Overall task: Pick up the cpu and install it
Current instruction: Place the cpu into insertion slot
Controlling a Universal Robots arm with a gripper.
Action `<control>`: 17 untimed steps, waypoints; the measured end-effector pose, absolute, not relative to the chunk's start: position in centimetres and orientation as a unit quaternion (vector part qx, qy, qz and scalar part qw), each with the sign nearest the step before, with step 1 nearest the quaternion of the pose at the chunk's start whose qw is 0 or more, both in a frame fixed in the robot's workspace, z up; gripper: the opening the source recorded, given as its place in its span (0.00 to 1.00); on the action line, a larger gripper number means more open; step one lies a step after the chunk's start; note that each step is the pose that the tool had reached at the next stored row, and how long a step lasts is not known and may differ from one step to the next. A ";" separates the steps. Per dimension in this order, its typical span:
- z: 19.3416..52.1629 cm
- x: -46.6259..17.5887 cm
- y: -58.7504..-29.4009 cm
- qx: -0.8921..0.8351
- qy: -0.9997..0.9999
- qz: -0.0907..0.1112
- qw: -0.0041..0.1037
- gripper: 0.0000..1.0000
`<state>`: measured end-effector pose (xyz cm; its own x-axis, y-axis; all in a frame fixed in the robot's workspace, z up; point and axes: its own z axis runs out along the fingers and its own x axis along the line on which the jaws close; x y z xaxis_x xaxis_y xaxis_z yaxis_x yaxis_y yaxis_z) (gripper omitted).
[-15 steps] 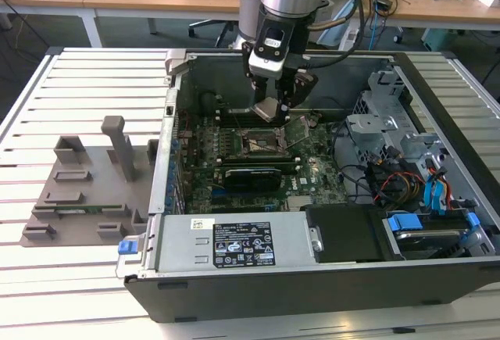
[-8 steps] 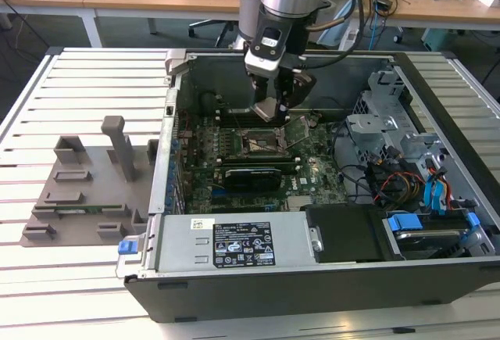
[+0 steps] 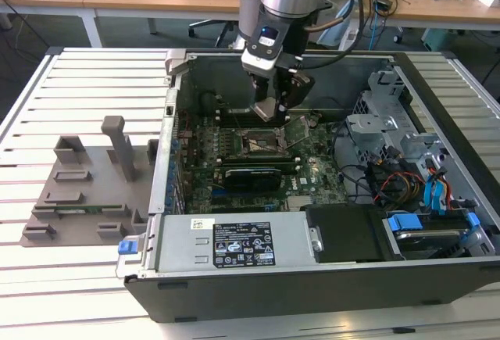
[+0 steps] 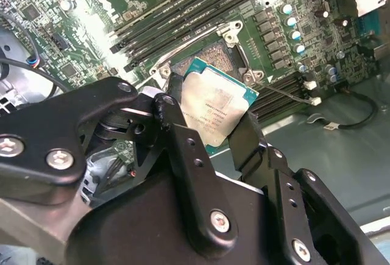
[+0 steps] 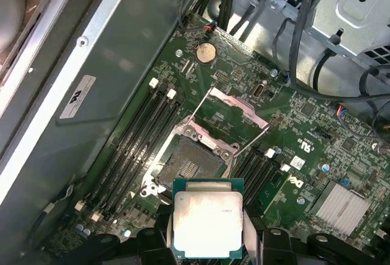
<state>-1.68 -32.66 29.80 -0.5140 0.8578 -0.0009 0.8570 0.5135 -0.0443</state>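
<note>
Slatted worktop (image 3: 78, 82) carries an open PC case (image 3: 312, 297) w/ motherboard (image 5: 304, 131) inside. The hand (image 4: 210, 119) hangs over the board, pinching the cpu (image 5: 207, 225) by two opposite edges. The cpu is in the air, near the open cpu socket (image 5: 189, 164) and apart from it, load plate (image 5: 234, 109) flipped up.

Doing it well, I'd say: keep it level, turn till its edges run parallel w/ the socket frame, go straight down, no sliding over pins, no force.

Cpu's silver lid faces the wrist cams, underside twd the board. It's approx square, so no real long axis, and its edges sit skewed vs the socket's in both wrist views.
</note>
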 end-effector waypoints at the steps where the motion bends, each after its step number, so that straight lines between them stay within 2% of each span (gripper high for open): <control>1: 29.8 -1.7 -32.7 -0.497 -0.867 0.019 0.011 0.55; 17: 29.8 -1.7 -32.7 -0.545 -0.838 0.019 0.012 0.55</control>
<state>-1.68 -32.67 29.80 -0.4065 0.9136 -0.0009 0.9128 0.4061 -0.0443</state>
